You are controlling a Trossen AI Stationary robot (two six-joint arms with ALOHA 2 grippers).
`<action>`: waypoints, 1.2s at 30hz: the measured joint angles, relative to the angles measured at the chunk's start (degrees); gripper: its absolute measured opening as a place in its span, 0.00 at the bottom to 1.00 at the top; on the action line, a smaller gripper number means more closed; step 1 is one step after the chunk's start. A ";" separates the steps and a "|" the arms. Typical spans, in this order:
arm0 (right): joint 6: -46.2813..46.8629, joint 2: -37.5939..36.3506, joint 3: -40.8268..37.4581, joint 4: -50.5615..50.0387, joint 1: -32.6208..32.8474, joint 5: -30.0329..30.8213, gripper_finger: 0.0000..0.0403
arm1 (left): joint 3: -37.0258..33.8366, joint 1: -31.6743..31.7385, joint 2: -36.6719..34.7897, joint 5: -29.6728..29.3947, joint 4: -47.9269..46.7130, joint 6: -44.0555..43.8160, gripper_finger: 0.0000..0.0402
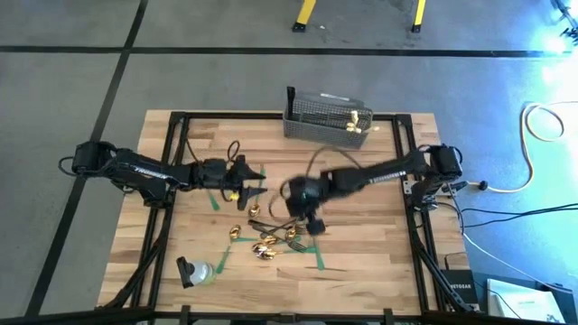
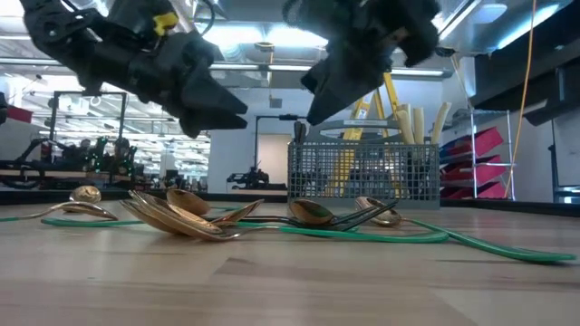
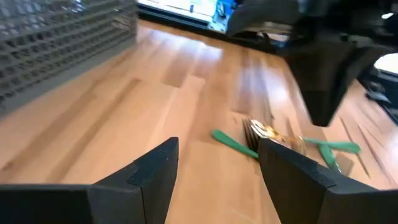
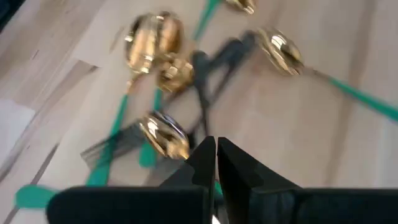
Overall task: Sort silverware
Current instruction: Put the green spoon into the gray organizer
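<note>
Gold spoons (image 1: 264, 251) and dark forks (image 4: 211, 65) lie in a loose heap on the wooden table, near its front middle, some with green handles. In the low view the spoons (image 2: 181, 217) rest on their bowls and handles. Cream-handled knives (image 1: 359, 120) stand in the grey mesh basket (image 1: 321, 113) at the far edge. My right gripper (image 4: 216, 163) hangs shut just above the heap, pointing steeply down (image 1: 313, 226). My left gripper (image 3: 217, 168) is open, left of the heap and above the table (image 1: 257, 181), with nothing between its fingers.
Green cutlery handles (image 2: 381, 235) cross the boards around the heap. A clear plastic thing with a dark cap (image 1: 194, 271) lies at the near left. The dark frame rails (image 1: 172, 162) run along both sides of the table. Bare wood lies right of the heap.
</note>
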 joint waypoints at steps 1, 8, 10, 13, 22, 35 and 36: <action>-0.87 0.02 -1.01 3.19 1.45 2.92 0.00 | -0.46 -1.20 0.00 -0.65 0.00 -0.02 0.52; -7.40 0.02 -2.21 11.47 2.18 15.89 0.00 | -1.64 -9.40 0.00 -13.94 -0.26 -0.32 0.52; -7.59 0.02 -2.21 11.62 0.99 14.57 0.00 | -1.64 -11.24 0.00 -16.88 -0.03 -0.05 0.52; -9.65 1.02 -2.21 12.93 -0.41 13.24 0.02 | -1.64 -13.36 0.00 -16.59 -0.52 1.93 0.52; -17.54 8.71 6.69 9.49 -4.05 13.04 0.21 | -1.63 -17.15 -0.09 -16.60 -3.33 3.42 0.52; -37.25 22.82 25.96 -9.01 -6.28 8.32 0.22 | -1.64 -17.76 -3.32 -18.60 -12.23 6.04 0.52; -37.74 24.14 27.74 -10.20 -6.48 8.29 0.22 | -1.64 -17.76 -4.38 -19.33 -13.68 6.00 0.52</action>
